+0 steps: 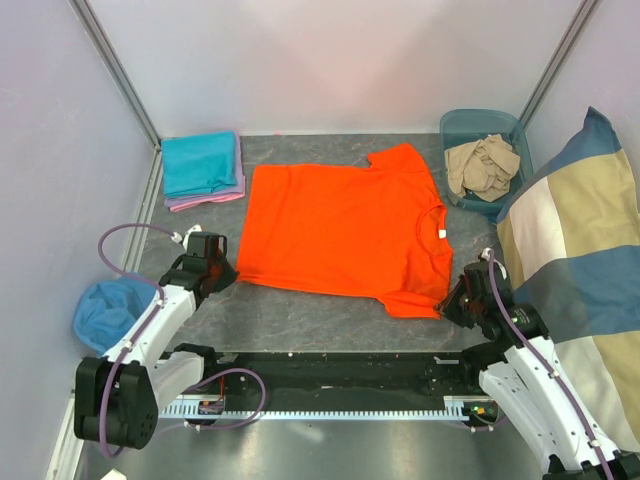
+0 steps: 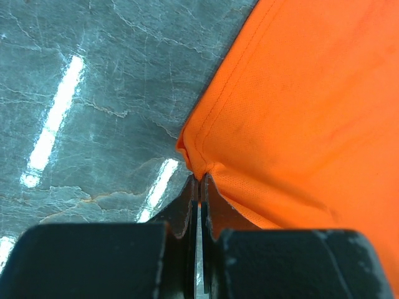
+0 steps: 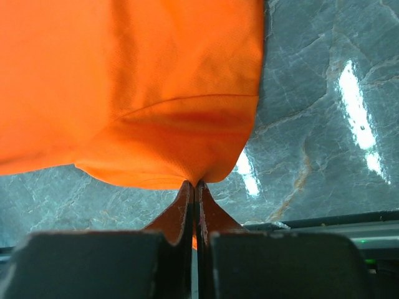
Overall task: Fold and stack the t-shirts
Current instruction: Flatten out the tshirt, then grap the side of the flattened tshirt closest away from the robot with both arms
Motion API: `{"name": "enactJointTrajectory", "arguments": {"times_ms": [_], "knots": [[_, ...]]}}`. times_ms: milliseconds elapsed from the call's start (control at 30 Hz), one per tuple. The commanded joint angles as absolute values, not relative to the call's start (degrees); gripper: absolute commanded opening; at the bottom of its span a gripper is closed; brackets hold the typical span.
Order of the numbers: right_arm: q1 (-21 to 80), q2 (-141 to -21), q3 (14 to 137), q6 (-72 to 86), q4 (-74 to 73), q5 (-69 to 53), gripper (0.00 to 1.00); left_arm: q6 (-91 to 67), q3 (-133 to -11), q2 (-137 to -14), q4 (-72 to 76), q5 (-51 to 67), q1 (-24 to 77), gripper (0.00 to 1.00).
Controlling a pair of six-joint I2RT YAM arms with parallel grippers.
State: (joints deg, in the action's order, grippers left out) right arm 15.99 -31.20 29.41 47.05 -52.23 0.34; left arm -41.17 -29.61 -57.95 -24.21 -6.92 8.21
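My left hand (image 2: 199,184) was clamped on the eight-o'clock hem corner of the bright orange cloth t-shirt (image 1: 335,230), and my right hand (image 3: 195,185) on its four-o'clock sleeve, so both near ends could lift together. It lay spread flat mid-way across the grey table (image 1: 300,320).

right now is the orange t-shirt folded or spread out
Spread out. The orange t-shirt lies flat, both sleeves out, nothing doubled over; the left gripper and right gripper each pinch a near edge.
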Motion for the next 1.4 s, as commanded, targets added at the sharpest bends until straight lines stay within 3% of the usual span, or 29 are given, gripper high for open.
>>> {"name": "enactJointTrajectory", "arguments": {"times_ms": [0, 33, 67, 133, 167, 200, 233, 433, 800, 1067, 1367], "knots": [[16.26, -31.38, 32.16, 48.78, -54.14, 0.97, 0.02, -43.41, -28.74, -55.73, -25.57, -7.12, 8.09, 0.02], [16.17, -31.46, 32.43, 48.69, -54.49, 0.71, 0.31, -43.94, -28.74, -54.68, -26.36, -6.86, 8.09, 0.02], [16.17, -31.38, 32.95, 48.87, -54.84, 0.96, 0.46, -44.47, -28.91, -53.8, -27.06, -6.59, 8.17, 0.05], [16.26, -31.46, 35.85, 48.61, -55.89, 2.37, 0.65, -45.79, -29.44, -50.12, -28.99, -5.28, 8.17, 0.51], [16.17, -31.55, 37.16, 48.34, -55.9, 4.11, 0.69, -46.4, -29.7, -48.44, -29.35, -5.1, 8.17, 0.65], [16.26, -31.99, 39.35, 47.56, -55.64, 5.0, 0.75, -47.28, -30.06, -46.86, -29.53, -4.84, 8.09, 0.87], [16.26, -33.21, 40.24, 47.03, -55.55, 5.88, 0.78, -47.37, -31.1, -44.93, -29.62, -4.83, 8.17, 0.98], [16.26, -38.67, 43.59, 43.42, -51.78, 8.17, 0.82, -43.43, -38.22, -40.51, -31.02, -8.08, 8.17, 1.0], [16.26, -43.24, 43.86, 41.04, -47.81, 10.46, 0.81, -40.25, -35.78, -50.35, -26.81, -6.24, 8.17, 0.98], [17.57, -36.92, 34.38, 46.21, -50.18, 4.67, 0.71, -40.6, -31.82, -54.4, -23.56, -4.14, 8.17, 0.93], [25.3, -31.73, 26.72, 55.28, -48.78, 3.34, 0.68, -40.96, -29.88, -57.39, -19.78, -1.85, 8.17, 0.92]]}}
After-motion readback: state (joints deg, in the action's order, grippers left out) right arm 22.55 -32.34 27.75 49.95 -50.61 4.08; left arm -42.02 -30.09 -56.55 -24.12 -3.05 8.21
